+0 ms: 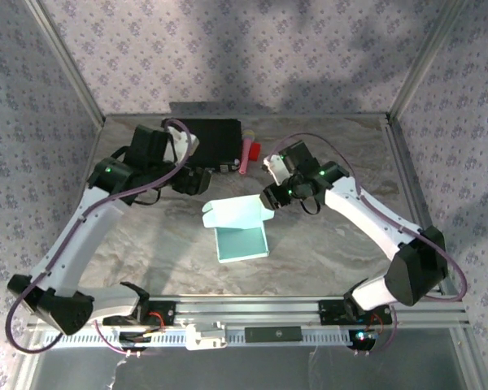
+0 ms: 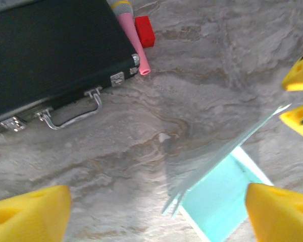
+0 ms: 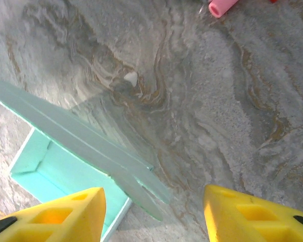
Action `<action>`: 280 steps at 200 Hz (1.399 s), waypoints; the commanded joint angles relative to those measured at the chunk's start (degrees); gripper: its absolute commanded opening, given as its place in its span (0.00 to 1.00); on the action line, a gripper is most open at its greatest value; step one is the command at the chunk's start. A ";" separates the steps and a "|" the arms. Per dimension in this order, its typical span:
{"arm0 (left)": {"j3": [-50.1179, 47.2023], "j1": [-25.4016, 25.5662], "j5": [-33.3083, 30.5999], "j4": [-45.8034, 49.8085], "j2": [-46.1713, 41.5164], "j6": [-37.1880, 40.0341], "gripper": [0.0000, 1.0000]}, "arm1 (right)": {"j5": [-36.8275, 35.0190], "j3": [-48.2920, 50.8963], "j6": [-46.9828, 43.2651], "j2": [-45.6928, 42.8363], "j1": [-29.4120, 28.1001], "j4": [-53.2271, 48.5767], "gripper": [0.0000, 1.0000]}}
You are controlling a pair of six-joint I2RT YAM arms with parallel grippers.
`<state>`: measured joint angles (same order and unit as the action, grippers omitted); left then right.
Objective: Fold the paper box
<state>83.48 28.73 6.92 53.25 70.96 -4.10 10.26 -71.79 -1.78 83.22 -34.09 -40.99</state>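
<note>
Setting recorded as a robotics lab test cell. The left arm point(image 1: 69, 244) and right arm point(image 1: 366, 215) are bolted to an aluminium rail point(image 1: 252, 307) along the near edge of a marble-patterned table point(image 1: 333, 252). The table is enclosed by bare aluminium frame posts point(image 1: 65, 61) and walls point(image 1: 228, 49) covered in one repeating floral print. Exposed purple cabling point(image 1: 460, 275) is routed along the arms, and a green status light point(image 1: 107, 171) is lit.

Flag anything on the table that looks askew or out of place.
The paper box in the middle of the table is only half folded. Its lid flap stands raised and tilted at the tray's far side rather than shut. Nothing looks spilled.
</note>
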 commanded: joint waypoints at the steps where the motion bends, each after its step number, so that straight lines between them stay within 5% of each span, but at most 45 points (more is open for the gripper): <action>1: -1.37 -0.32 4.52 4.82 2.87 -3.66 0.80 | -1.39 -1.12 -3.27 1.76 -0.17 -2.57 0.55; 119: -12.34 1.14 8.89 1.13 9.20 1.19 0.80 | -0.20 2.13 -3.63 1.92 -1.14 0.74 0.46; 181: -14.57 3.83 5.51 -0.40 11.73 2.23 0.76 | -0.23 2.97 -3.12 0.77 -1.78 1.66 0.44; 232: -13.12 4.57 5.46 0.17 13.42 4.36 0.56 | -0.64 4.71 -3.14 0.86 -1.93 1.50 0.42; 263: -11.69 5.29 7.53 1.90 16.29 6.16 0.30 | -0.62 4.33 -3.00 1.03 -1.90 1.29 0.40; 280: -10.84 6.00 7.66 2.70 17.52 6.85 0.28 | -0.55 4.07 -2.96 1.13 -1.94 1.08 0.38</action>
<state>69.71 33.85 12.93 53.67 86.83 0.67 9.80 -67.44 -4.16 84.95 -35.68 -38.85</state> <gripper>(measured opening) 0.293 0.390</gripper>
